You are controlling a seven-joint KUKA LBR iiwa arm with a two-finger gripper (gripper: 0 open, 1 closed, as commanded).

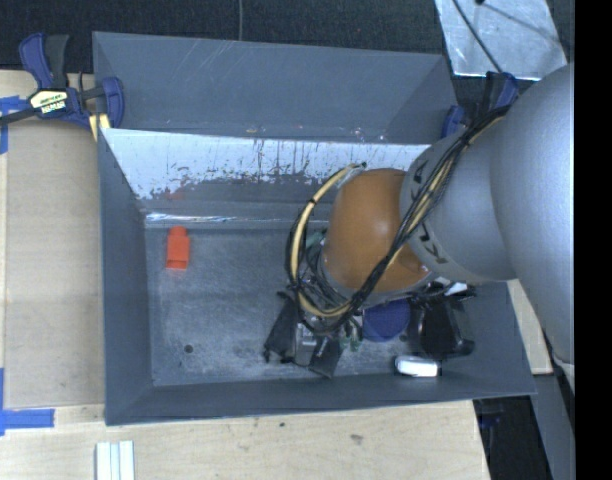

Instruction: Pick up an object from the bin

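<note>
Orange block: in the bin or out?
In. The orange block lies on the bin floor, far left, apart from the end effector.

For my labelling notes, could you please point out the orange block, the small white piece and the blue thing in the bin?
orange block (176, 249): camera view, middle of its top face.
small white piece (417, 367): camera view, its middle.
blue thing (388, 322): camera view, middle of its visible part.
</note>
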